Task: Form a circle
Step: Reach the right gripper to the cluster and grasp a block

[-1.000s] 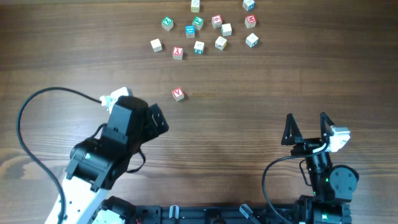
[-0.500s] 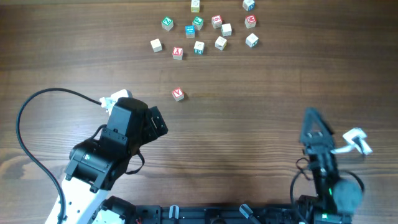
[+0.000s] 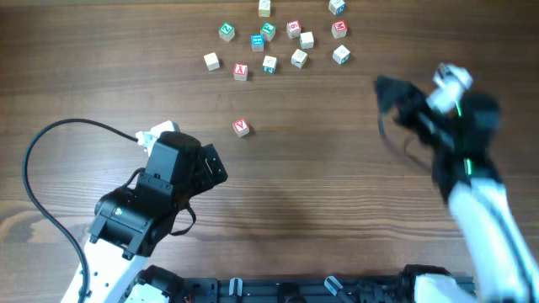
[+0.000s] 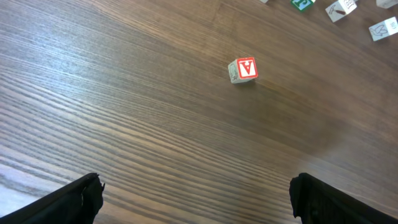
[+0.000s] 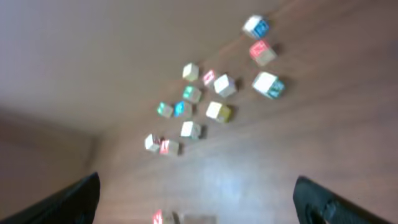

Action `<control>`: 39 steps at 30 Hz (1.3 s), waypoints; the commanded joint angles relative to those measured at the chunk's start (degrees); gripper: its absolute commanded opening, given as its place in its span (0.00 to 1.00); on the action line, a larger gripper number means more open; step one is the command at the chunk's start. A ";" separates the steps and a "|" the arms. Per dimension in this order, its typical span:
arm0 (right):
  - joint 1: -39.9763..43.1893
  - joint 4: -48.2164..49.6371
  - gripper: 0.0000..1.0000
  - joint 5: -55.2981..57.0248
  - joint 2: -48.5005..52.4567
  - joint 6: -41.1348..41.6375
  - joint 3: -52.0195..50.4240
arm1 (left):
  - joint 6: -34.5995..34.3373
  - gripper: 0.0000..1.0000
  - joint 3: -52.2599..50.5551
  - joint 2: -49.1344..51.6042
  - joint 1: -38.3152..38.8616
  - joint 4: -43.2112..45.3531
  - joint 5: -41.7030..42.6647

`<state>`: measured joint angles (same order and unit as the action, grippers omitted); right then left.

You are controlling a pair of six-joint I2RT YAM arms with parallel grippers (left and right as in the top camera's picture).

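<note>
No circle exists yet: the letter cubes [image 3: 269, 63] lie loosely scattered at the far side of the table [image 3: 337, 177], with one red-lettered cube [image 3: 241, 127] alone near the left gripper [image 3: 212, 164], whose fingers are spread and empty. The right gripper [image 5: 196, 186], also spread wide and holding nothing, faces the scatter, so this looks like the opening reach. The next move calls for settling squarely over one cube.

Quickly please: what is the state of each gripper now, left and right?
Left gripper: open, holding nothing.
Right gripper: open, holding nothing.
</note>
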<state>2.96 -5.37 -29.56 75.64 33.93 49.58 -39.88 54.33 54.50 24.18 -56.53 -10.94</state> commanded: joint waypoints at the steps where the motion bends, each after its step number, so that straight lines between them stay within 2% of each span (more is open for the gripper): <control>1: -6.58 -16.46 1.00 -5.16 18.49 -17.00 22.69 | 0.90 1.00 -0.37 -0.07 -0.46 0.09 -0.72; 3: -8.76 -19.47 1.00 -6.36 26.53 -18.23 31.74 | 0.87 1.00 -0.37 -0.07 -0.46 0.09 -0.70; 6: -10.78 -9.18 0.99 -6.80 34.10 -17.73 35.82 | 0.87 1.00 -0.37 -0.07 -0.46 0.09 -0.72; 8: -13.33 -8.48 0.99 0.26 39.26 -17.66 40.57 | 0.87 1.00 -0.37 -0.07 -0.46 0.09 -0.72; 11: -17.81 -11.43 0.99 16.74 46.86 -21.00 50.10 | 0.87 1.00 -0.37 -0.07 -0.46 0.09 -0.72; 14: -20.83 -11.69 0.95 30.97 53.55 -22.36 57.18 | 0.87 1.00 -0.37 -0.07 -0.46 0.09 -0.72; 20: -20.79 -7.61 0.92 33.48 67.41 -20.81 66.75 | 0.87 1.00 -0.37 -0.07 -0.46 0.09 -0.72; 28: -20.28 -5.16 0.85 33.59 70.60 -20.44 66.88 | 0.87 1.00 -0.37 -0.07 -0.46 0.09 -0.72; 35: -20.31 -4.92 0.59 32.50 71.17 -20.44 67.21 | 0.90 1.00 -0.37 -0.07 -0.46 0.09 -0.72; 39: -20.31 -6.01 0.59 32.52 71.41 -21.16 67.19 | 0.87 1.00 -0.37 -0.07 -0.46 0.09 -0.72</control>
<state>-17.26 -11.20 2.81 145.25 13.56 115.35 -39.70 54.33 54.52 24.18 -56.58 -10.90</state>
